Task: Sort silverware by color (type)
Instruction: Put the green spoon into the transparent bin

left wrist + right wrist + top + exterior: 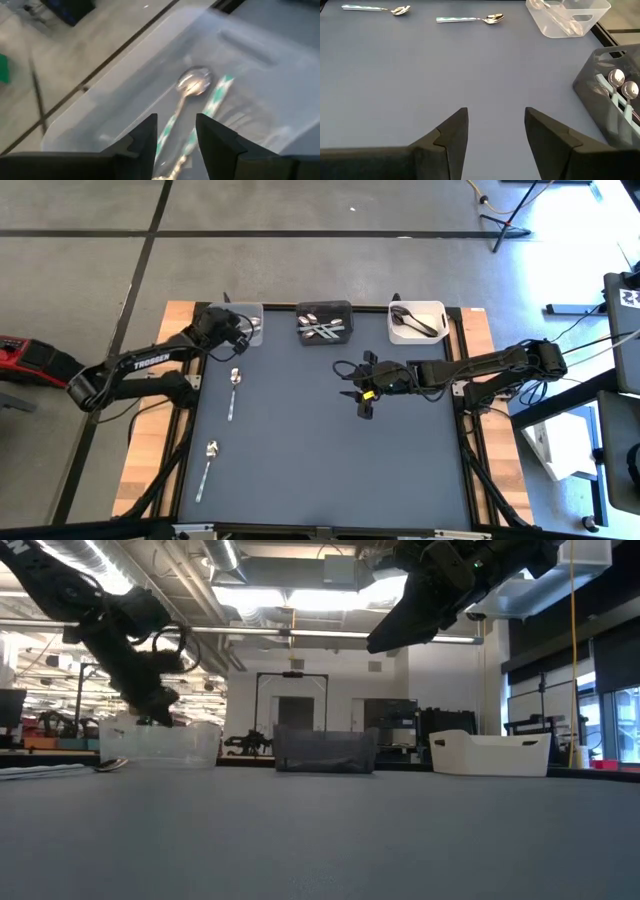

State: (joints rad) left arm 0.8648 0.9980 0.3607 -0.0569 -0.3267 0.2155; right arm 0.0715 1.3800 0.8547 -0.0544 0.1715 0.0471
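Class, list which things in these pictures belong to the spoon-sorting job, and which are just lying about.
Job:
- two loose spoons
- clear bin
- black bin
- white bin
- left claw
- right claw

Lying about:
- red object
- floor cables

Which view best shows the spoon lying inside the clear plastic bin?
The left wrist view: it looks at a slant into the clear plastic bin, where the shiny silver spoon shows its bowl and handle. The high view hides most of that bin behind the left gripper. The low view shows only the bin's side; the right wrist view shows only part of the bin, at its top edge.
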